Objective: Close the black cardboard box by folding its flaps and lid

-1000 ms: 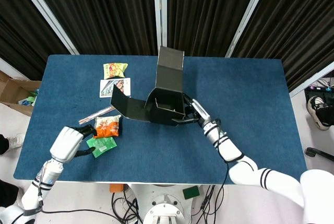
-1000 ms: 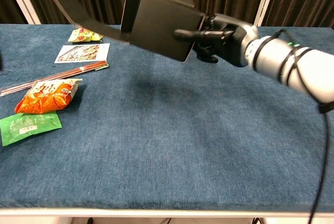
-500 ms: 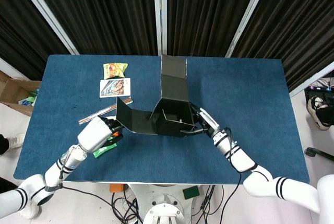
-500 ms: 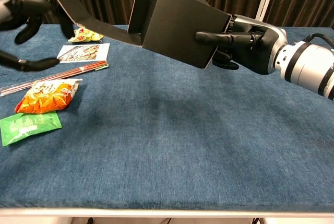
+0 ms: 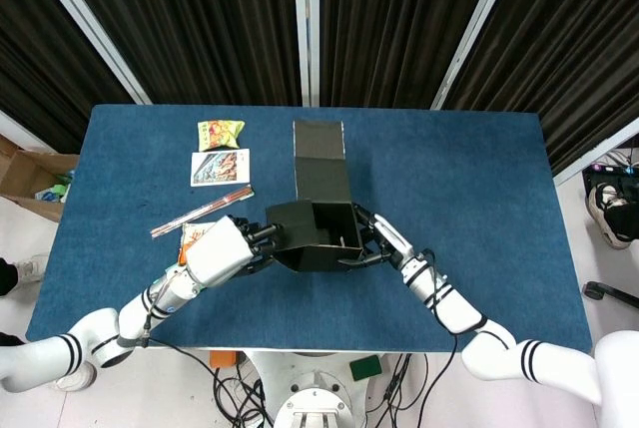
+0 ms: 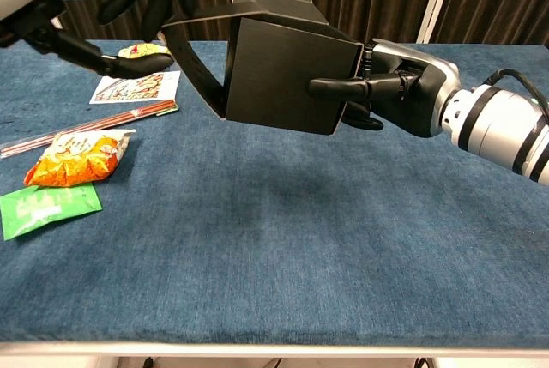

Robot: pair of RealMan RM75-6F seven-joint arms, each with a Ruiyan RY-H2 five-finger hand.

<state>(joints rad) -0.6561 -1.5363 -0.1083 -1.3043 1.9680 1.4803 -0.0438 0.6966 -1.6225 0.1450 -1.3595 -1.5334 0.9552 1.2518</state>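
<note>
**Box held aloft between both hands**

Fingers of the right hand (image 6: 390, 93) grip the right wall of the black cardboard box (image 6: 283, 72), holding it above the blue cloth tabletop (image 6: 283, 239). The left hand (image 5: 222, 251) presses the left flap (image 6: 193, 59), fingers spread against it. The lid (image 5: 319, 161) stretches away toward the curtain; the box's long axis runs front to back. Snack packets (image 6: 77, 158) lie near the left edge; the right half offers open room.
</note>
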